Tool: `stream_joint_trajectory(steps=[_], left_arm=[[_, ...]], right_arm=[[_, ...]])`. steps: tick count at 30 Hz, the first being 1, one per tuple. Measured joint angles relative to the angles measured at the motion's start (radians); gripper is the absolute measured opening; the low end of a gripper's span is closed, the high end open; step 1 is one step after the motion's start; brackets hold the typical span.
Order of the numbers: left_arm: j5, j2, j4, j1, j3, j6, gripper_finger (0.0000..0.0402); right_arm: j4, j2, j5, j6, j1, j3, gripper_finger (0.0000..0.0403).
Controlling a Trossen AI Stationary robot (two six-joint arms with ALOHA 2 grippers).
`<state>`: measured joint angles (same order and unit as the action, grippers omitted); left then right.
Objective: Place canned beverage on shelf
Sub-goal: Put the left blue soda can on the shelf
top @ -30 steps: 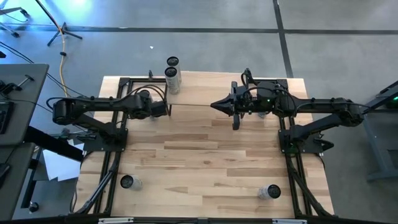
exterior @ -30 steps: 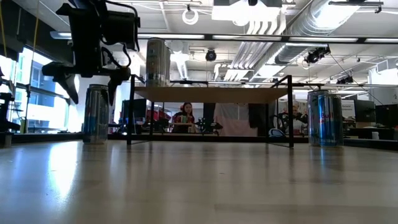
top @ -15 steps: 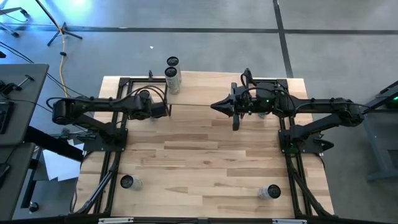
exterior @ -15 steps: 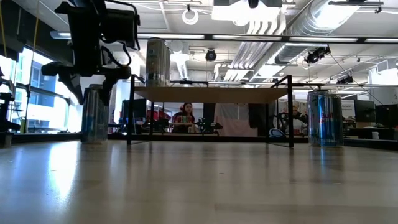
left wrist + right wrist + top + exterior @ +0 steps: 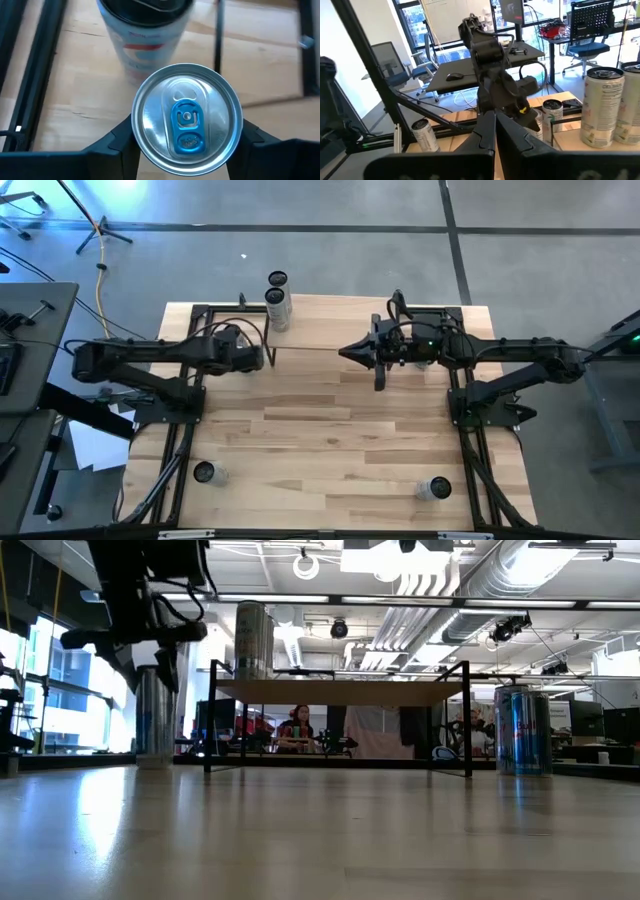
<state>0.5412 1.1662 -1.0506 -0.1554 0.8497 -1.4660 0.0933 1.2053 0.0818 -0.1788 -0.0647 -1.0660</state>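
Our left gripper (image 5: 186, 145) is clamped around a silver can (image 5: 186, 120), right beside the shelf (image 5: 340, 691), which already carries two cans (image 5: 252, 639). Our right gripper (image 5: 492, 127) hangs over the shelf, fingers together. We reckon a loose squeeze could drop it onto the wooden tabletop (image 5: 330, 430). Open office behind.

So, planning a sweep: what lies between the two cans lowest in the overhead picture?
Nothing; the high view shows only bare tabletop between the left can and the right can.
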Motion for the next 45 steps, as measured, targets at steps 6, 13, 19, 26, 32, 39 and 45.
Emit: stream_joint_trajectory(steps=[6, 13, 19, 26, 32, 39, 45], left_arm=[[-0.08, -0.135, -0.005, 0.117, 0.042, 0.18, 0.0189], [-0.095, -0.197, -0.003, 0.261, 0.188, 0.308, 0.0188], [-0.094, -0.083, -0.001, 0.295, 0.4, 0.471, 0.0188], [-0.071, 0.164, 0.001, 0.216, 0.745, 0.812, 0.0188], [-0.053, 0.342, -0.028, 0.097, 0.98, 0.987, 0.0188], [-0.056, 0.466, -0.049, -0.002, 1.069, 0.955, 0.0188], [-0.062, 0.533, -0.053, -0.044, 1.07, 0.907, 0.0188]], right_arm=[[0.0, 0.0, 0.0, 0.003, 0.028, 0.0, 0.0], [0.004, 0.0, -0.003, 0.003, 0.034, 0.001, 0.0], [0.05, 0.0, -0.014, 0.004, 0.034, 0.001, 0.0], [0.111, 0.0, -0.014, 0.004, 0.034, 0.002, 0.0], [0.141, 0.0, -0.015, 0.004, 0.034, 0.001, 0.0], [0.165, 0.0, -0.028, 0.004, 0.034, 0.001, 0.0], [0.163, 0.0, -0.038, 0.004, 0.035, 0.002, 0.0]])
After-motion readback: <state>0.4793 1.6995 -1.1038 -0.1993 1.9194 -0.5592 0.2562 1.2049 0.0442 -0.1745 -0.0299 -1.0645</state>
